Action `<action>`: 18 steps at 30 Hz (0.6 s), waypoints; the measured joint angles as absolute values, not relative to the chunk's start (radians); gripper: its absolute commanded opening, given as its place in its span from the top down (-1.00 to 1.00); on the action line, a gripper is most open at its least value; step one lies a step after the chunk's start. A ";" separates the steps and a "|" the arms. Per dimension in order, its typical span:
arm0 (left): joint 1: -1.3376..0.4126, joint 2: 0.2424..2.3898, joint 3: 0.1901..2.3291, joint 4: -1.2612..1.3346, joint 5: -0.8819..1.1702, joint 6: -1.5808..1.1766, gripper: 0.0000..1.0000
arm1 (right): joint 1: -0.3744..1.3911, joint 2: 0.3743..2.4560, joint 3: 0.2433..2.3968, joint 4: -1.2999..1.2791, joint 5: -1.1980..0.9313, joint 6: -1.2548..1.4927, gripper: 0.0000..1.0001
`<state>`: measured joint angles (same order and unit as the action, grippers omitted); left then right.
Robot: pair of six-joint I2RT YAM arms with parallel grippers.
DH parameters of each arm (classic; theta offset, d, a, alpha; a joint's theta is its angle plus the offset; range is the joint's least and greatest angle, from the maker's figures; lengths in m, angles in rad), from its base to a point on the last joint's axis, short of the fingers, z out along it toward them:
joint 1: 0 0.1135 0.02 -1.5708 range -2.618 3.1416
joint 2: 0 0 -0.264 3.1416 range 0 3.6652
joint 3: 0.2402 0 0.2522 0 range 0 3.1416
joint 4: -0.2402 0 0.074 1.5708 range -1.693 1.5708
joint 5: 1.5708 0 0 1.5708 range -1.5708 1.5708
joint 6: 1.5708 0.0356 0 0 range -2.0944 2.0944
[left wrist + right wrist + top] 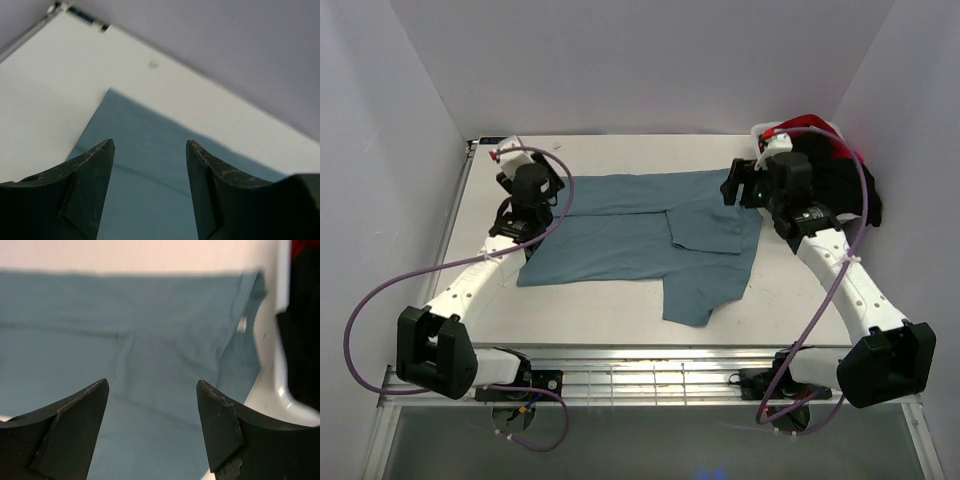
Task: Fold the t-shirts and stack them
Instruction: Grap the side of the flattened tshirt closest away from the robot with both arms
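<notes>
On table [590, 312], seemingly smooth teal t-shirt [630, 235]

Soft, matt teal-blue cloth t-shirt [620, 235]; smooth, matt white worktop [600, 315] beneath it; scuffed black plastic fingers [70, 432] on the right end effector [151, 384].

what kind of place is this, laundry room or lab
Probably a lab test cell: plain white walls box in a white table, two robot arms are bolted at its near edge, a teal t-shirt laid between them.
</notes>
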<state>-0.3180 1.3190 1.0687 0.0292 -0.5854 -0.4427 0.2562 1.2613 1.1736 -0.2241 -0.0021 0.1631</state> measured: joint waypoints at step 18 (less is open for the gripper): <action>-0.299 1.385 0.732 -0.385 -0.633 -0.701 -0.38 | 0.540 1.160 0.780 -0.418 0.157 0.331 -0.40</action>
